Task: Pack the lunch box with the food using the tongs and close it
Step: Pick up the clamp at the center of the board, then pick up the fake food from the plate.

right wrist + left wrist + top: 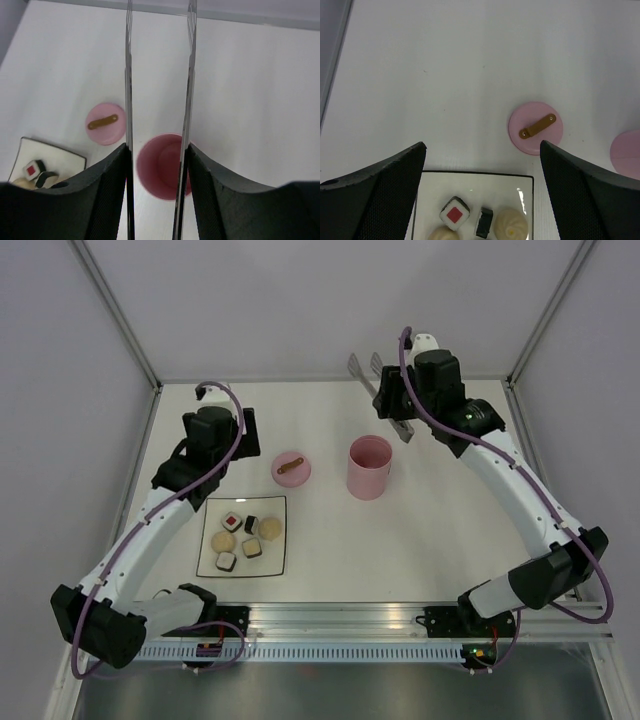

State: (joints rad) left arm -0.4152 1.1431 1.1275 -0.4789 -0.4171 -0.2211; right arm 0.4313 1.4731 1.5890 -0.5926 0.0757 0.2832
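Six pieces of food (243, 533) sit on the white plate (273, 562) toward the near left corner of the table (450, 530). The lunch box (369, 468) stands upright and uncovered mid-table. Its lid (291, 468) lies flat just to its left, apart from it, handle up. Near the far edge, the right gripper (157, 150) clasps the tongs (190, 75), both slim arms lying against its fingers. The left gripper (482, 147) hangs above the plate's far edge, jaws spread wide, holding nothing.
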